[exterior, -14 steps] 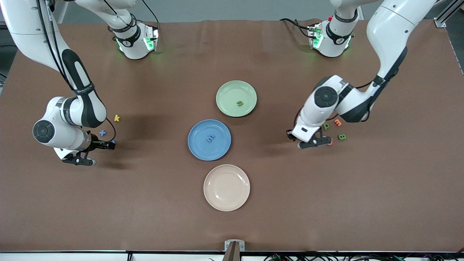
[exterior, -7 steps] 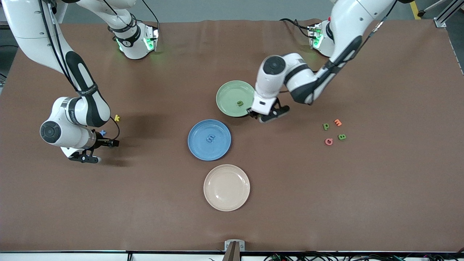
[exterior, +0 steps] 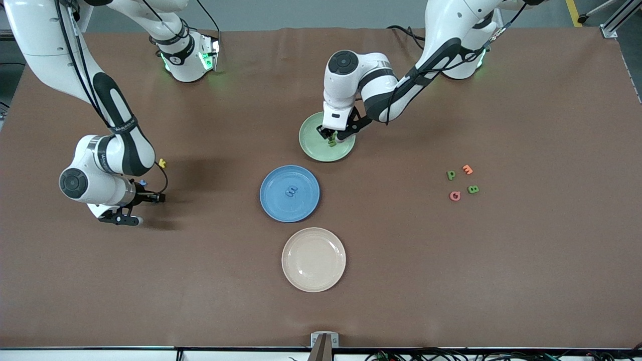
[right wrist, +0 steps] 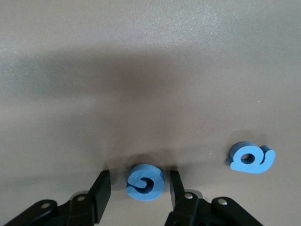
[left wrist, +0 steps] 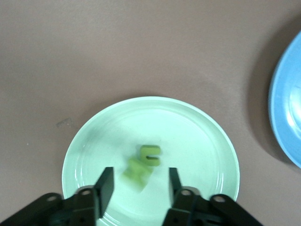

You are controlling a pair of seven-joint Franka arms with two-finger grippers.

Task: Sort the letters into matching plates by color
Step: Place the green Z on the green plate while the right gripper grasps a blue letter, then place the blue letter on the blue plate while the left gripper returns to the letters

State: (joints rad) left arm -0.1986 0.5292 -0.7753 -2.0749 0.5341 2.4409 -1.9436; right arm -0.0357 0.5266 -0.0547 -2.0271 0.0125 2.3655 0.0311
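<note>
My left gripper [exterior: 332, 135] [left wrist: 139, 184] hangs open just over the pale green plate [exterior: 312, 146] [left wrist: 202, 136]. A blurred green letter [left wrist: 136, 172] shows under it, clear of both fingers, beside a green u [left wrist: 150, 155] lying in the plate. My right gripper [exterior: 123, 219] [right wrist: 139, 188] is low at the table toward the right arm's end, open, its fingers either side of a blue G [right wrist: 145, 182] without touching it. A blue a [right wrist: 251, 157] lies beside it. The blue plate [exterior: 273, 205] holds a blue letter [exterior: 291, 191]. A green p [exterior: 451, 175] and a green B [exterior: 472, 189] lie toward the left arm's end.
A cream plate [exterior: 313, 259] sits nearer the front camera than the blue plate. An orange letter [exterior: 467, 169] and a pink one [exterior: 455, 196] lie among the green p and B. A yellow letter [exterior: 161, 162] and the blue a [exterior: 143, 183] lie by the right arm's wrist.
The left arm swung from the letter cluster to the green plate and opened, letting a green letter go. The right gripper's fingers narrowed around the blue G.
</note>
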